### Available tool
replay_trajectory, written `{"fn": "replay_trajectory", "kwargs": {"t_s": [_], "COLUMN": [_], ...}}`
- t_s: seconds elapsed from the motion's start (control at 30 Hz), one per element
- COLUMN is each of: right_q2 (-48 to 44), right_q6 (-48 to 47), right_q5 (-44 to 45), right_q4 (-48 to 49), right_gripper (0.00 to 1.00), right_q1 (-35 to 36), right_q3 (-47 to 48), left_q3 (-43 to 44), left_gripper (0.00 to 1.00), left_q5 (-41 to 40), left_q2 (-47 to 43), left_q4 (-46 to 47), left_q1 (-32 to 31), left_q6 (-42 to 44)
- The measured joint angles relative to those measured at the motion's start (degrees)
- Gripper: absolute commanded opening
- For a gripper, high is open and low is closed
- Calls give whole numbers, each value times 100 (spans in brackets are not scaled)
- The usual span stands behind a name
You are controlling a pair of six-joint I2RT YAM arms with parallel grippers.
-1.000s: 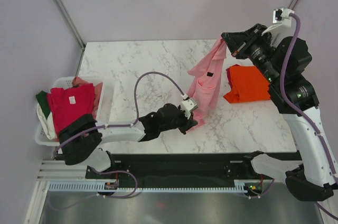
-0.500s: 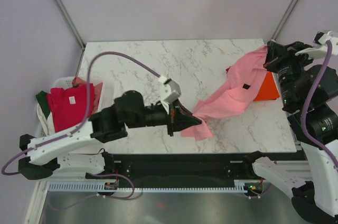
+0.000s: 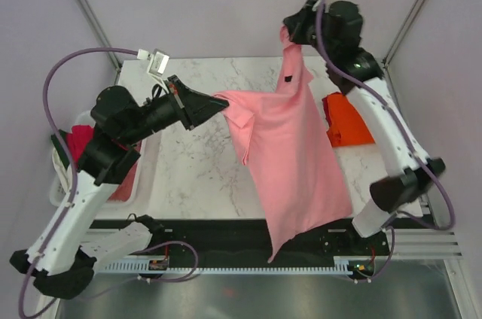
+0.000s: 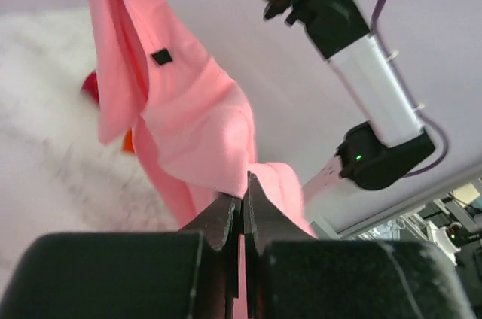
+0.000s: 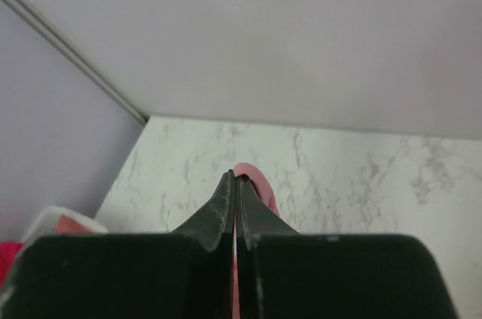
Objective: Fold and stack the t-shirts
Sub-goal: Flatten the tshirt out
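A light pink t-shirt [image 3: 290, 146] hangs spread in the air above the marble table [image 3: 196, 176], its lower end reaching past the near edge. My left gripper [image 3: 224, 102] is shut on one upper corner of it; the pink cloth [image 4: 196, 123] shows pinched between the closed tips [image 4: 245, 197]. My right gripper [image 3: 287, 31] is raised high at the back and is shut on the other corner, a bit of pink cloth [image 5: 252, 180] peeking past its tips [image 5: 233, 177]. A folded bright orange t-shirt [image 3: 350, 120] lies on the table at the right.
A white basket [image 3: 147, 153] stands at the table's left edge with a crimson-red shirt [image 3: 79, 138] and a dark green one [image 3: 60, 147] in it. Both arms reach over the table. Grey walls close the back and sides.
My left arm has lifted. The pink t-shirt, bunched low over the table a second ago, now hangs stretched open between the two grippers.
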Motion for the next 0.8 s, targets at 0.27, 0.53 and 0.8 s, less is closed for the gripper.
{"fn": "replay_trajectory", "kwargs": {"t_s": [0.27, 0.53, 0.8], "right_q2": [4037, 2988, -1187], "right_q6": [726, 442, 271], "right_q5": [-1532, -1672, -592], "right_q4": [85, -63, 83], "right_gripper": [75, 83, 64], "right_q1": [269, 501, 435], "right_q3": [1930, -584, -4424], "left_q3": [-2983, -3652, -4017], "left_gripper": [2, 2, 2], "left_q5": [1996, 2229, 2166], "left_q2": [776, 922, 546], "left_q4": [1342, 1757, 1786], "left_q1": [3797, 4306, 4476], "left_q6": [-1506, -1421, -1147]}}
